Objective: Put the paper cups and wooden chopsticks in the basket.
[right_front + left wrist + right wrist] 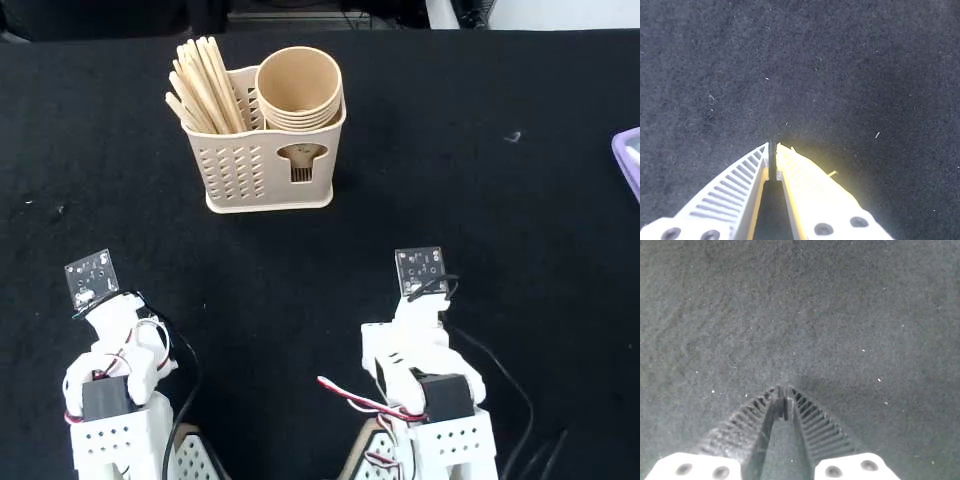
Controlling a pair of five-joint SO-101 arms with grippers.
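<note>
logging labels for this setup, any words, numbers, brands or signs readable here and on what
No text can be read in any view.
basket: no print, only slots and a cut-out.
paper cups, wooden chopsticks: plain.
wrist boards: tiny marks, too small to read.

black table, basket standing on it

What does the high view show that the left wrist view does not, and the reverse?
High view: the basket standing upright, with stacked paper cups in one compartment and wooden chopsticks in the other, plus an arm beside a second arm. Left wrist view: the left gripper up close, its fingers shut on nothing. Both: the black table cover.
</note>
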